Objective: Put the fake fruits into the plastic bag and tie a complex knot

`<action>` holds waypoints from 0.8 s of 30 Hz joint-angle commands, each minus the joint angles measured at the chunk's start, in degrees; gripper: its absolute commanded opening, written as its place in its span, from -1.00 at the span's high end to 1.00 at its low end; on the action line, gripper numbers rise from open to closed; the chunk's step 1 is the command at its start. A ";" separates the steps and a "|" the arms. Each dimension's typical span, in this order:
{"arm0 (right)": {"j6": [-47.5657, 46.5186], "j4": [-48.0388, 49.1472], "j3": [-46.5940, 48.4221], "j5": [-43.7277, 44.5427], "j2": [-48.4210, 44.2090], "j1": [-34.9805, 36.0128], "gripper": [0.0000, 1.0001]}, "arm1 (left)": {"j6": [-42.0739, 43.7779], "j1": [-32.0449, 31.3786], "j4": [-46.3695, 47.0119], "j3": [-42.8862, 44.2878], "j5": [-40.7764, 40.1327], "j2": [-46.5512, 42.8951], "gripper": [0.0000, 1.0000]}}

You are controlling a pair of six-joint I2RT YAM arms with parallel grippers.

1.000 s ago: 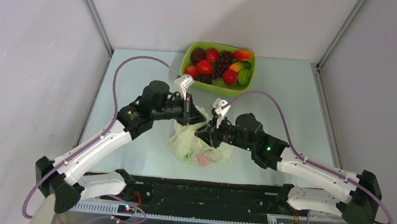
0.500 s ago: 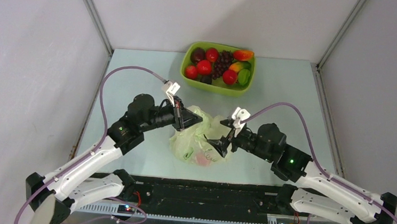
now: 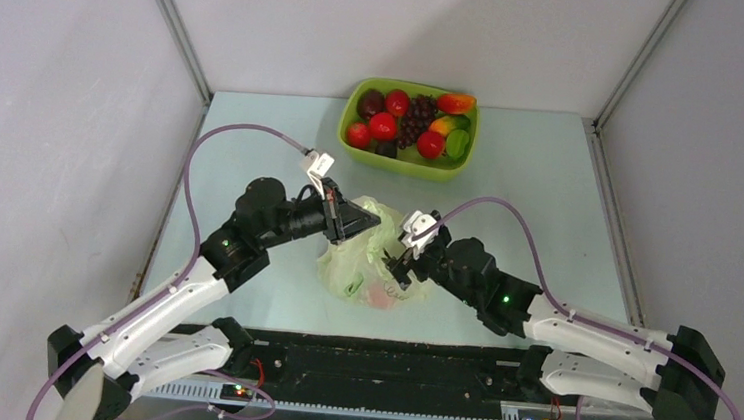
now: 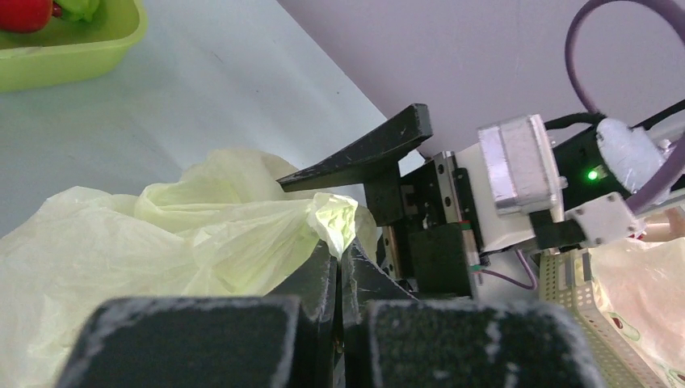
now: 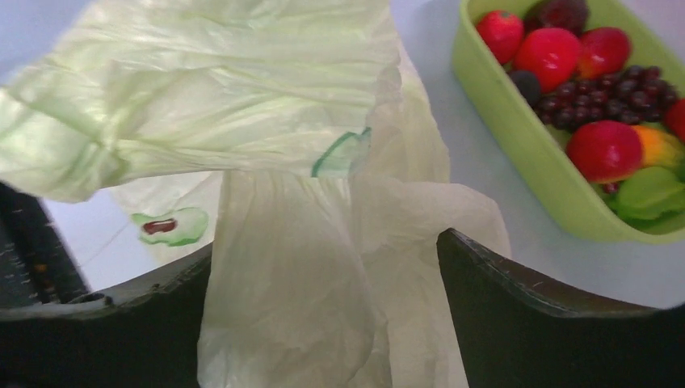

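Note:
The pale yellow-green plastic bag (image 3: pixel 354 264) lies crumpled on the table between my arms, and a pinkish fruit (image 3: pixel 378 295) shows through its film. My left gripper (image 3: pixel 362 222) is shut on a bunched strip of the bag (image 4: pixel 333 217), pinched at the fingertips (image 4: pixel 323 271). My right gripper (image 5: pixel 323 246) is open, with loose bag film (image 5: pixel 315 307) lying between its spread fingers (image 5: pixel 533 315). Most of the fake fruits (image 3: pixel 400 122) lie in the tray at the back: red apples, grapes, a dark plum and a peach. The knot is out of view.
The lime-green tray (image 3: pixel 422 167) stands at the back centre of the table; its wall (image 5: pixel 505 153) lies beyond my right gripper. The right gripper's finger (image 4: pixel 363 153) and body (image 4: pixel 517 166) sit close beyond my left fingertips. Grey walls enclose the table.
My right gripper has opened and let go of the bag, drawn back to the right, then come in again around the film. My left gripper kept its strip pinched and now holds still.

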 commanded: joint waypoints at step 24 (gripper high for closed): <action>8.32 3.42 -0.87 22.67 -6.46 0.70 -0.03 | 9.20 -3.21 24.66 -11.26 -9.76 -0.48 1.00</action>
